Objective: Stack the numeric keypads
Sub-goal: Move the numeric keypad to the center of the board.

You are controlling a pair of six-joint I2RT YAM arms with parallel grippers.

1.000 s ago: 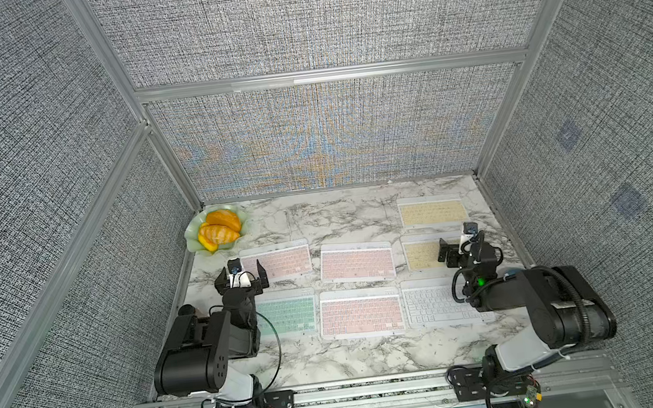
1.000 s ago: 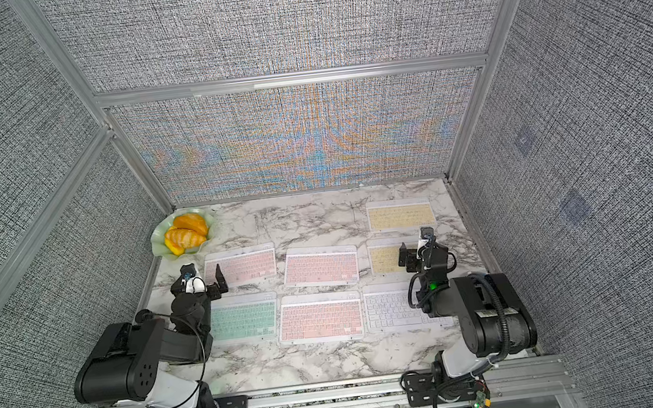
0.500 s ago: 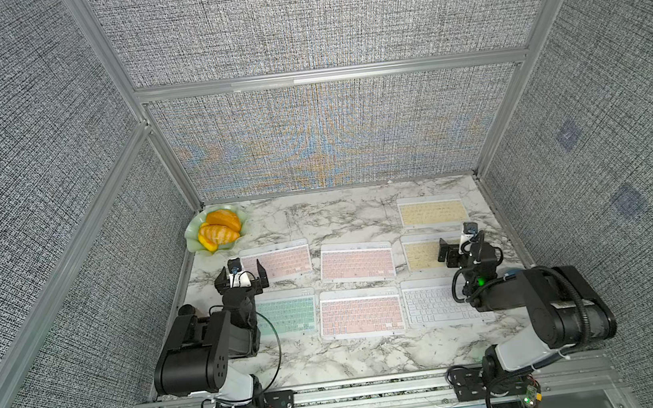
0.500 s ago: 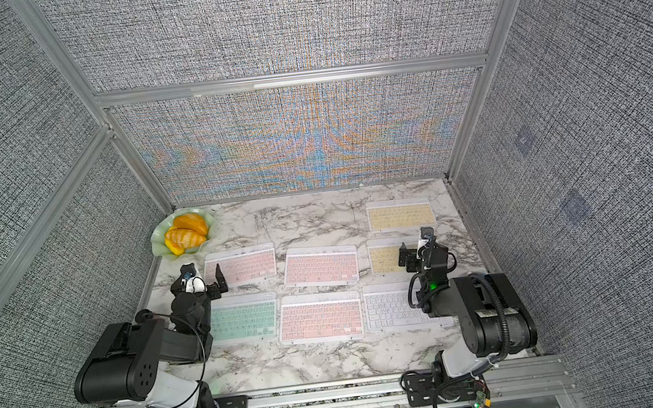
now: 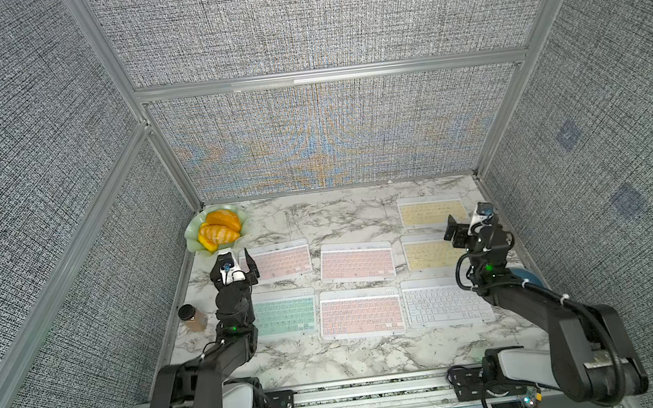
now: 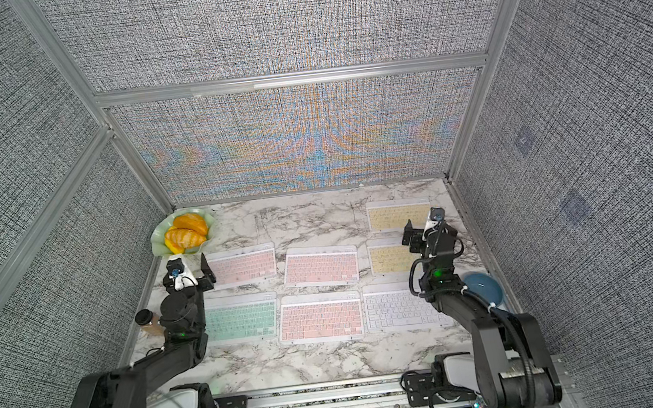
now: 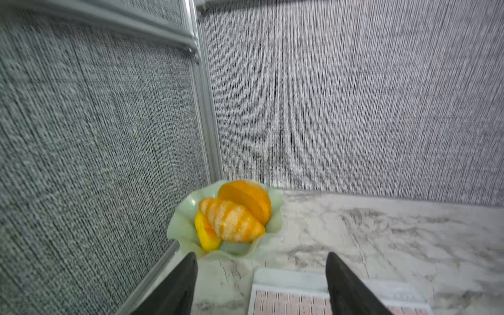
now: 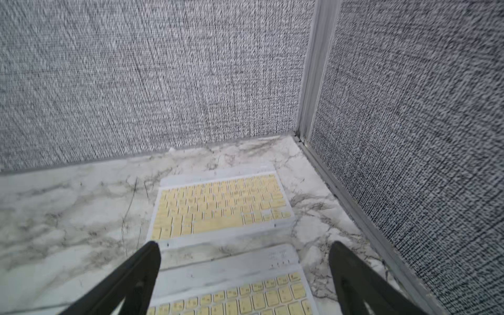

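Nothing is stacked yet: all seven keypads lie flat on the marble surface (image 5: 339,220), each apart from its neighbours, so you are at the first pick.

Starting at the far left corner, leave the green dish (image 5: 194,240) of pastries (image 5: 221,228) alone, and the brown jar (image 5: 192,317) at the left edge too. Your left hand (image 7: 261,256) hovers over the left end of the far-left pink keypad (image 5: 279,262). Its jaws are apart with nothing between them, though I cannot tell how high it stands above the frame. In front of it, toward the front edge, lies the mint keypad (image 5: 285,316), partly under your arm.

Moving along, the middle pink keypad (image 5: 356,261) and the front pink keypad (image 5: 360,313) sit mid-surface, untouched. Then comes the far yellow keypad (image 5: 431,210) near the far right corner, the near yellow keypad (image 5: 431,252) just in front of it, and the white keypad (image 5: 445,304) in the front row.

Your right hand (image 8: 244,245) hangs wide open and empty over the right end of the near yellow keypad. The blue bowl (image 5: 529,276) sits by the right edge behind its arm.

My read on what comes next: choose one keypad as the base, then lower a hand onto a short end of another. These are thin and lie flush on the surface, so a finger must catch under the frame's edge or the jaws will likely skate off.
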